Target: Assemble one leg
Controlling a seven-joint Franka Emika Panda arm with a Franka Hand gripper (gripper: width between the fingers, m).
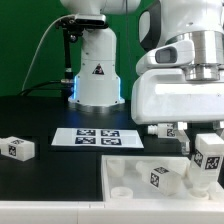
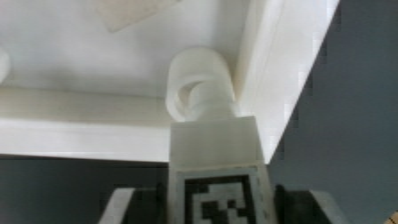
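Surface: you are working over a flat black tabletop [image 1: 40, 115], dark and matte, lying level under everything.
Leg: the small, elongated white plastic leg [image 2: 214, 150], carrying a black-and-white square tag, is hanging in the tool's grasp over the corner of the panel, at the exterior view's right.
Handling: you are dealing with a light, stiff piece, by my judgement. The smooth plastic is probably making it slippery, so it may be twisting between the pads if its tip meets the hole off-centre.
Hold: the flat sides by the tag are offering the best purchase, and that is where the fingers are sitting.
Gripper: the two-finger gripper [image 2: 210, 205] is clamping the leg from both sides, a dark finger flanking each edge of the tag face in the wrist view.
Socket: a round white socket [image 2: 199, 85] is showing just past the leg's free end. You cannot tell whether the two are touching.
Panel: the wide flat white panel [image 1: 130, 195] is lying on the tabletop, with a second tagged peg [image 1: 160, 178] resting on it just beside the held leg.
Further out: a third tagged peg [image 1: 18, 148] is lying alone at the exterior view's left, well apart, with the marker board [image 1: 95, 138] between it and the gripper.
Room: the white robot base [image 1: 97, 75] is standing behind the marker board, with dark cables trailing and a green wall beyond.
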